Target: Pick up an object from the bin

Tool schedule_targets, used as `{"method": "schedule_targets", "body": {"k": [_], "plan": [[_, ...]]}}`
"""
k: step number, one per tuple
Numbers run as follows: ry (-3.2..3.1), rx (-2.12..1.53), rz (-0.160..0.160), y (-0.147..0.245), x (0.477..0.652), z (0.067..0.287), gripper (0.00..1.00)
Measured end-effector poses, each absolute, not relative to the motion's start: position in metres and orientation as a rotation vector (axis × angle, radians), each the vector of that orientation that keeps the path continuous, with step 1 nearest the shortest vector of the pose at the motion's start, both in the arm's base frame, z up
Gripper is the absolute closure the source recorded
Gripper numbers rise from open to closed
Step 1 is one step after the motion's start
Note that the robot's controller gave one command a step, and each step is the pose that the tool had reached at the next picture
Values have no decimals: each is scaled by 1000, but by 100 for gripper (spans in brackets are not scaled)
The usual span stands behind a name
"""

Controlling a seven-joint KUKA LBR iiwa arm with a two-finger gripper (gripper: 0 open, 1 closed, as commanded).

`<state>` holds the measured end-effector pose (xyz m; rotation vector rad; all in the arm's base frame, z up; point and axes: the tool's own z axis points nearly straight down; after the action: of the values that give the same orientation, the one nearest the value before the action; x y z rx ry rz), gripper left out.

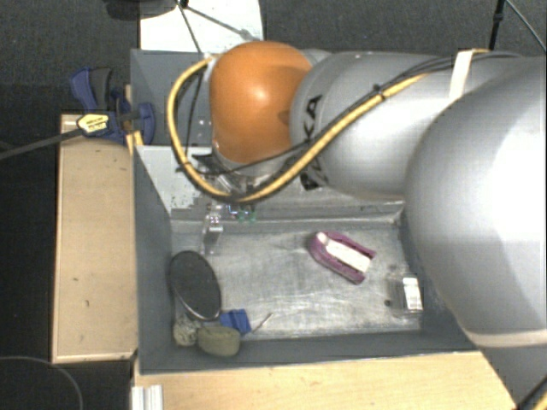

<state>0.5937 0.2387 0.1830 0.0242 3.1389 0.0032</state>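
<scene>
Bin [273,293] front-left corner: olive lump [219,340], blue scrap [235,319], dark oval disc [194,284] (nearest thing to the claw). Mid-floor: purple-and-white piece [340,255]. Rear-left: gripper [212,225] hangs by the back wall, apart from the disc; claw width can't tell.

black block letters on the silver arm housing [359,67], just right of the orange cover [256,101]. two bits show: one upper, beside the cover, and one lower, at the housing's underside. each reads roughly as "k" or "ka", which fits the kuka brand mark. a yellow cable [376,101] runs across between them and hides the rest. purple and white thing [342,256] and small white block [412,295] on the bin floor: any print too small to read.
</scene>
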Motion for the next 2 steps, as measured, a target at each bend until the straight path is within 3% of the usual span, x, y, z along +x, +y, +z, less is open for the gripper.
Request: {"method": "schedule_targets", "body": {"k": [1,2], "plan": [[3037,-808,1,229,538,69,0],[3037,-797,1,229,539,71,100]]}}
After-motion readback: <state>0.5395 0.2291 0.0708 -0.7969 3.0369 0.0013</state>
